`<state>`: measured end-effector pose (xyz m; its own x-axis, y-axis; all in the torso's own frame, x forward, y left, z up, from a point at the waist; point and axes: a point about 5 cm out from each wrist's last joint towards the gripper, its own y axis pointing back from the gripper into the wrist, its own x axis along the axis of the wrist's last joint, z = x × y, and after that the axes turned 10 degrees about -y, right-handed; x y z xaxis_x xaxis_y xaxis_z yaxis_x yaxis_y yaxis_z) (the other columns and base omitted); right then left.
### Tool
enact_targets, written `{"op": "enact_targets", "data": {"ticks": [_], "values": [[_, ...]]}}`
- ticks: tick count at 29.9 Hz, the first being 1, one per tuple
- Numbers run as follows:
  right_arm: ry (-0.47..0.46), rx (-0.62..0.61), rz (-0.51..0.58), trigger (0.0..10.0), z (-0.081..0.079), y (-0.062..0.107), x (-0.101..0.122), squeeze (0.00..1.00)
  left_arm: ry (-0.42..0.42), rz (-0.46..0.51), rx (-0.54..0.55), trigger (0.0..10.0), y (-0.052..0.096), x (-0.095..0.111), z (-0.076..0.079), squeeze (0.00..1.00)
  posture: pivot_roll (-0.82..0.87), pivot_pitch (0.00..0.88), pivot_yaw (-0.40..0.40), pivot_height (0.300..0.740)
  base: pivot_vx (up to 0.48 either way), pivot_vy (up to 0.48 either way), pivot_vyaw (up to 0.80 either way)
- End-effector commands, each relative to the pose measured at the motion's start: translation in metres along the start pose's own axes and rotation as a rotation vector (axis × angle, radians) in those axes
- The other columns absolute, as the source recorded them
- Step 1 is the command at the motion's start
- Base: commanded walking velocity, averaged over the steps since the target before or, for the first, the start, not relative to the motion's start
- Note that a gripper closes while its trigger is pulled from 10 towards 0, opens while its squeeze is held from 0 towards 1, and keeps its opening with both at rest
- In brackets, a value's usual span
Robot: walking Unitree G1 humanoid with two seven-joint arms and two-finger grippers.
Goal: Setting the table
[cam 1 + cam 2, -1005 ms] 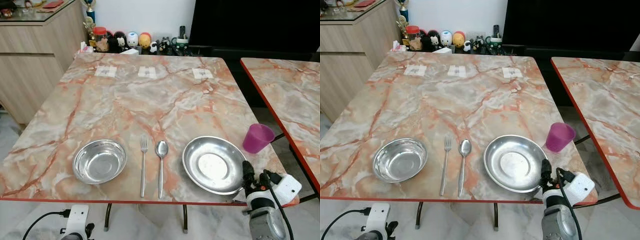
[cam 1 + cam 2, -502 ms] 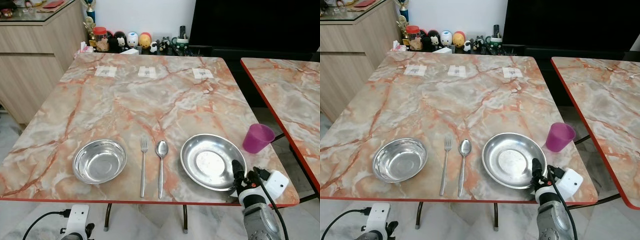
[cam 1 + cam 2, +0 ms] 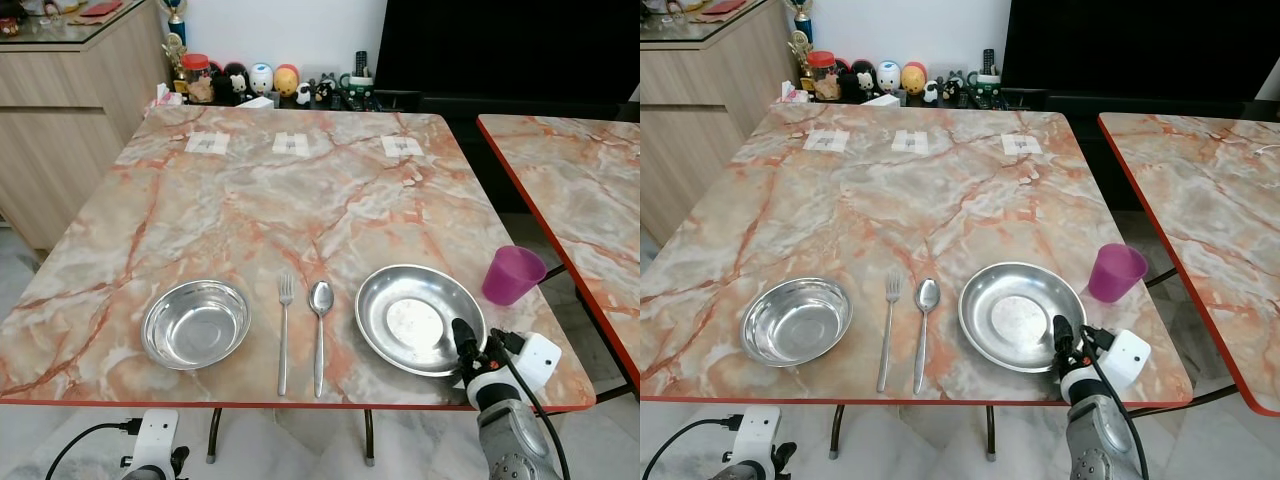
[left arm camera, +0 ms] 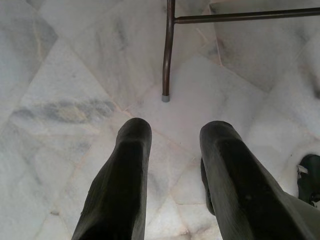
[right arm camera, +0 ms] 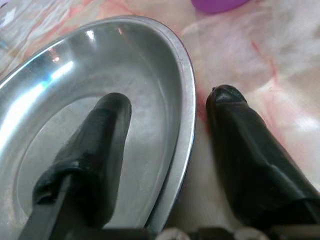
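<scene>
1. The right gripper (image 5: 165,150) straddled the near right rim of the steel plate (image 3: 415,315), fingers parted with one inside and one outside. A shallow bite could let the plate slip.
2. The plate sat near the marble table's (image 3: 300,200) front edge, so a nudge might tip it off.
3. The purple cup (image 3: 514,275) stood just beside and could be knocked.
4. The left gripper (image 4: 175,165) hung spread above the floor.
</scene>
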<state>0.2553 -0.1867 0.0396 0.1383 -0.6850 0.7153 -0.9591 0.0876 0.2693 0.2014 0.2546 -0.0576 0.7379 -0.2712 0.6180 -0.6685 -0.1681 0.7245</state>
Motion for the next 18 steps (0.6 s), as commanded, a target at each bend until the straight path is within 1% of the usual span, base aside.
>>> {"op": "enact_targets", "data": {"ticks": [1, 12, 18], "values": [[0.003, 0.007, -0.04, 0.0, -0.0027, -0.0015, -0.0069, 0.0, -0.01, -0.007, -0.004, 10.0, 0.0004, -0.0019, -0.0006, 0.0, 0.14, 0.035, -0.058, 0.74, 0.0, 0.0, 0.0], [0.008, 0.022, -0.059, 0.0, -0.0073, -0.0034, -0.0109, 0.0, -0.017, -0.01, -0.009, 10.0, 0.0006, -0.0025, -0.0008, 0.0, 0.14, 0.033, -0.059, 0.74, 0.0, 0.0, 0.0], [-0.001, 0.03, -0.037, 0.0, -0.0103, -0.005, -0.0084, 0.0, -0.019, -0.008, -0.01, 10.0, 0.0004, -0.0021, 0.0001, 0.0, 0.14, 0.033, -0.06, 0.74, 0.0, 0.0, 0.0]]}}
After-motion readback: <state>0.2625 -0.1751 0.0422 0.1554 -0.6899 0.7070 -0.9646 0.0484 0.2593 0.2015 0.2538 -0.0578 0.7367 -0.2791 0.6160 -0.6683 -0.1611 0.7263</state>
